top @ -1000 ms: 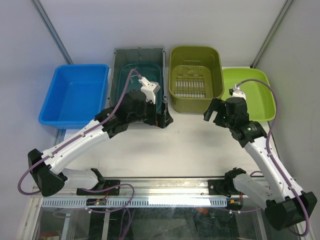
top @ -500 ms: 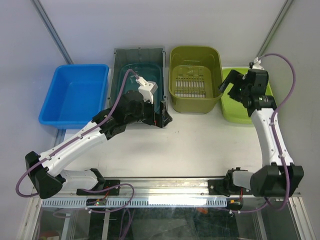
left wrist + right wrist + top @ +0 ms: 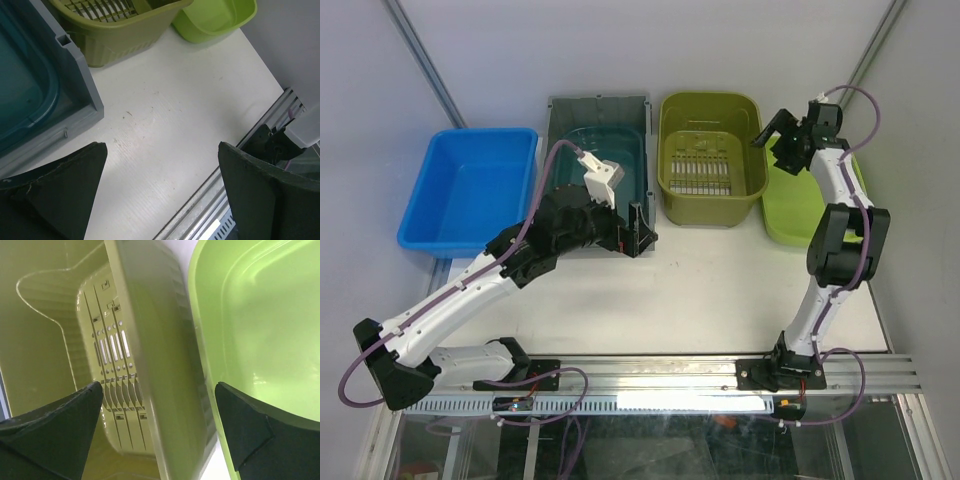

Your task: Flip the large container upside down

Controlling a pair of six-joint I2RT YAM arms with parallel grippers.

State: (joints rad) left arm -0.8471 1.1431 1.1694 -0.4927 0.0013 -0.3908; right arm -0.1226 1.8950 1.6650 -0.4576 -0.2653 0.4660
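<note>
The large olive-green slotted basket [image 3: 710, 205] stands upright at the back centre. My right gripper [image 3: 772, 140] is open, its jaws straddling the basket's right wall from above. In the right wrist view [image 3: 159, 387] that wall [image 3: 150, 315] runs between the spread fingers without touching them. My left gripper [image 3: 638, 228] is open and empty, high over the table by the front right corner of the grey container [image 3: 595, 102]. In the left wrist view [image 3: 161, 150] only bare table lies between its fingers, and the basket [image 3: 115, 25] shows at the top.
The grey container [image 3: 75, 75] holds a teal tub [image 3: 605, 150]. A lime tray [image 3: 825, 190] sits right of the basket, close against it [image 3: 260, 315]. A blue tray [image 3: 470, 190] is at the back left. The metal rail [image 3: 270, 145] runs along the near edge.
My right arm has swung from above the table's right middle up to the back, over the basket's right wall. My left gripper has moved slightly up and to the left.
</note>
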